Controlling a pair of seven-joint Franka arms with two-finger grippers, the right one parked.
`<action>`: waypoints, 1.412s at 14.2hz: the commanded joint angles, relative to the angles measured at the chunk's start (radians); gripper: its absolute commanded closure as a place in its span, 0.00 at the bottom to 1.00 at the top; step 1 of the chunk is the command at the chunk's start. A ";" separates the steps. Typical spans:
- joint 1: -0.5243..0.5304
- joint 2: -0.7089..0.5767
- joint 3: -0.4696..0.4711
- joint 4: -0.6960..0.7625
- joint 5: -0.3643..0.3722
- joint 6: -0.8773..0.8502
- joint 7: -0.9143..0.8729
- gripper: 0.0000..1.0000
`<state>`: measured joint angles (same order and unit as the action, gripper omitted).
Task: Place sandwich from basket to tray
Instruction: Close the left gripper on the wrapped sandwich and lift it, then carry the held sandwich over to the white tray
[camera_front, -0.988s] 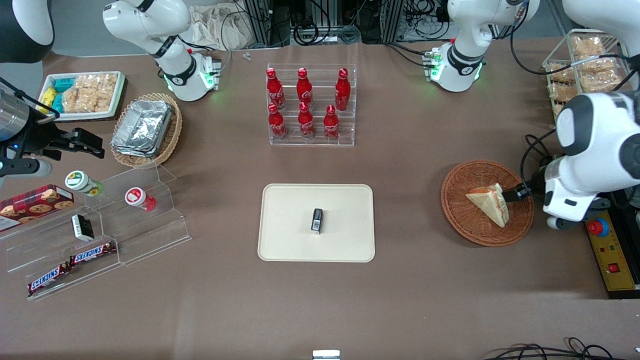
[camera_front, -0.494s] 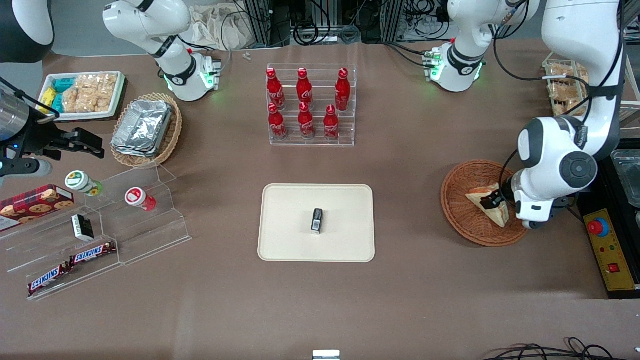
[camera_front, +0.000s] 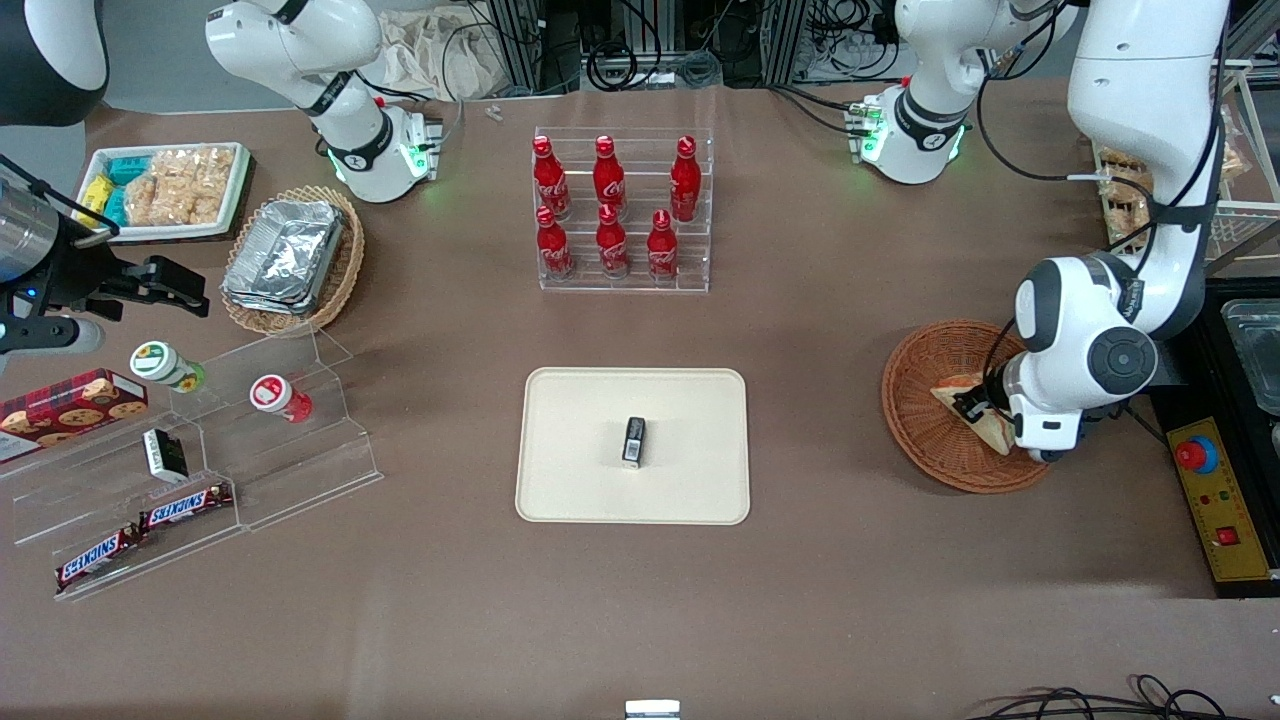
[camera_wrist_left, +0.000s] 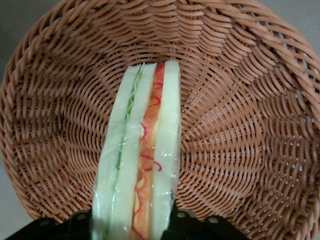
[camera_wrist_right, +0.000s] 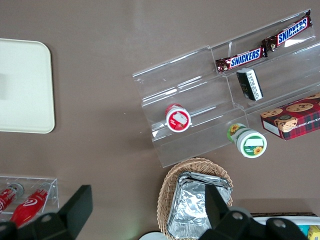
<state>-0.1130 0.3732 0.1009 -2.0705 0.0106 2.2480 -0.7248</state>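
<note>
Our gripper (camera_front: 968, 405) is down inside the basket (camera_front: 925, 440), at the end of the table where the working arm stands; its two fingers (camera_wrist_left: 80, 220) sit one on each flat side of the sandwich (camera_wrist_left: 137, 160), apart by the thickness of the wedge; we cannot tell if they already press on it or only stand beside it. We judge that the grasp is being made and the lift is not yet begun.

What can go wrong from here, in our opinion: the clear wrap is smooth, so the wedge may slip out between the fingers when it is raised; the bread is soft, so a strong squeeze may crush it and push the filling out; the woven rim of the basket is near, so a low sideways move may catch on it and drag the basket along. On the tray (camera_front: 560, 480), near its middle, a small dark object (camera_front: 634, 441) already stands; we should put the sandwich on a bare part near an edge, else it lands on this object and tips.

The sandwich stands on its edge in the basket; it shows pale bread slices, a green layer, and a red-orange layer with thin red strips.
</note>
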 joint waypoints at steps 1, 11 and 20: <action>0.001 -0.034 0.002 0.006 -0.003 0.001 -0.008 1.00; -0.013 -0.091 -0.202 0.435 -0.055 -0.478 0.134 1.00; -0.137 0.087 -0.434 0.438 0.028 -0.182 0.276 1.00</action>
<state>-0.2012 0.4009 -0.3356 -1.6631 0.0155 2.0142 -0.4250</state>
